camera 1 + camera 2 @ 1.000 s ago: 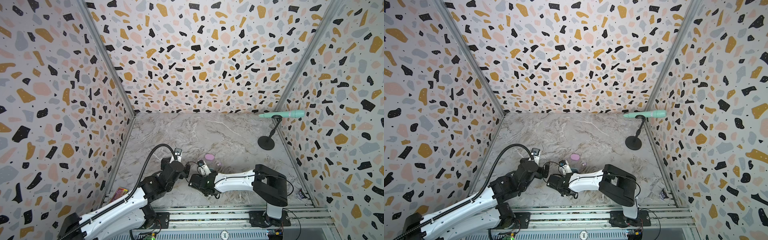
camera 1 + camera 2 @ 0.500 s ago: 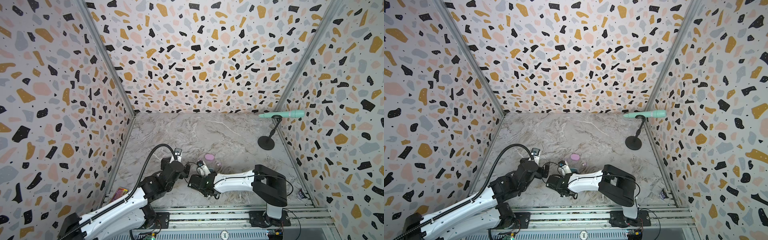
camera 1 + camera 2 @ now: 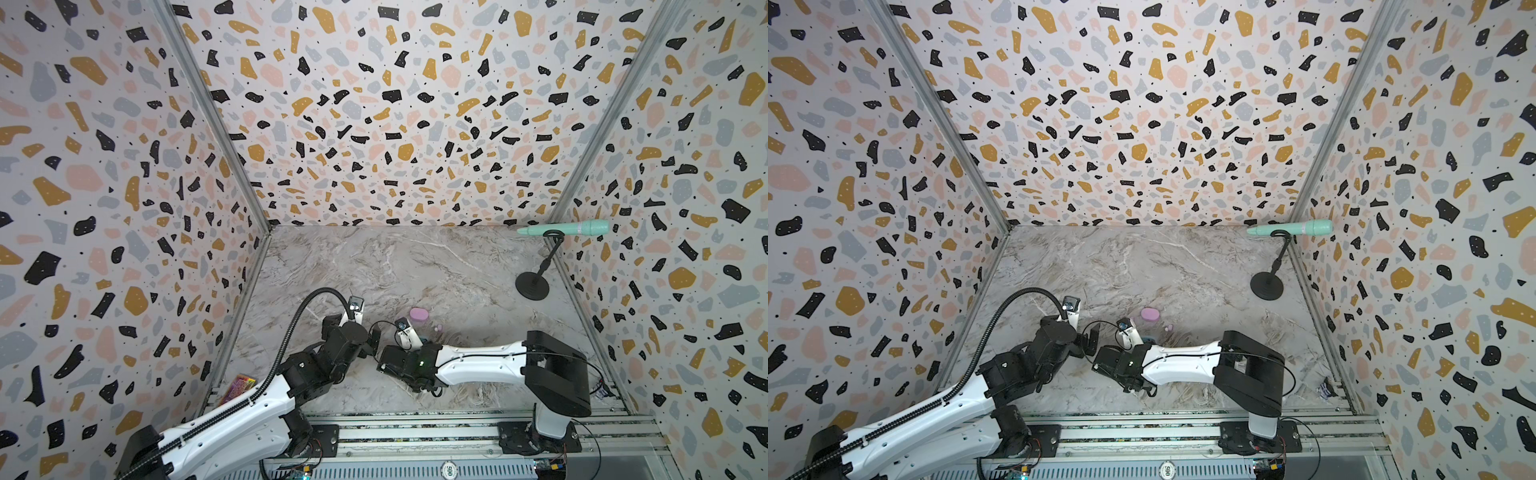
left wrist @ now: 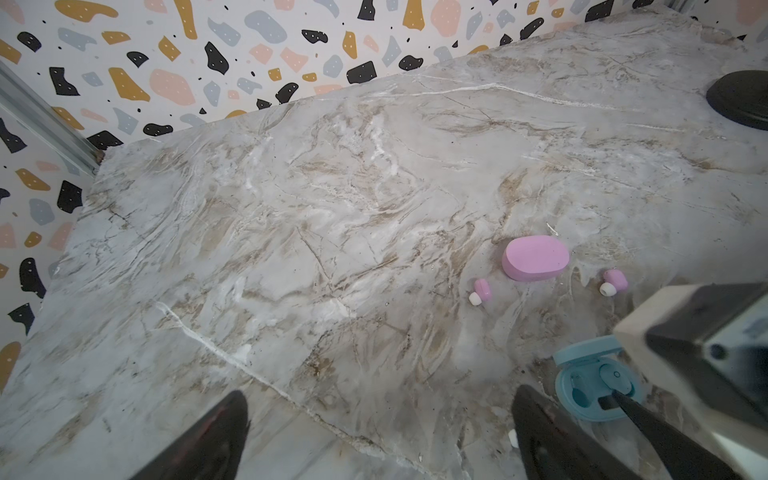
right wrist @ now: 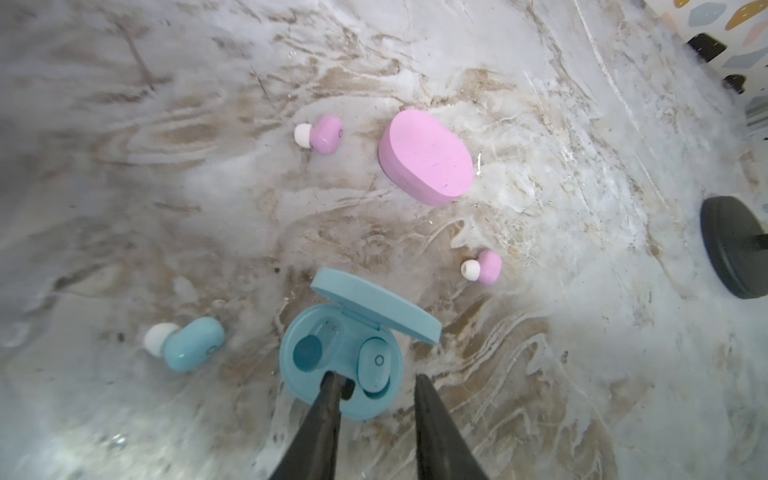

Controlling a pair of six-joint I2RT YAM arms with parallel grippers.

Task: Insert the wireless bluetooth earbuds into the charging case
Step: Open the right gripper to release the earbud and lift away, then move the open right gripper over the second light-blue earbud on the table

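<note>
Little has shifted in the top views over the last second: the left arm sits where it did, the right arm's elbow and forearm have moved to the right, wrists almost meeting at the front middle of the table (image 3: 395,266), and any change at the fingertips is too small to read there. Starting from the left, the left gripper (image 4: 378,395) hovers high with its fingers spread wide and nothing between them. Between the two arms lies the loose blue earbud (image 5: 193,343), flat on the marble just beside the blue charging case (image 5: 374,305), on the side toward the left arm. Its long axis runs roughly crosswise to the right fingers, and its whitish tip points away from the case. The case stands with its lid up. One socket already carries the seated blue earbud (image 5: 374,363), while the empty socket (image 5: 307,353) is the one on the loose bud's side. The right gripper (image 5: 375,377) is poised over the case's front rim, fingers parted and pinching nothing, one tip resting at or just above the middle of the tray. By my reading the right arm is better placed for the next pick, needing a short sideways reach and a turn of the wrist to close across the bud's narrow width. Behind, the nearer pink earbud (image 5: 488,266), the farther pink earbud (image 5: 326,133) and the closed pink case (image 5: 428,158) wait untouched.
</note>
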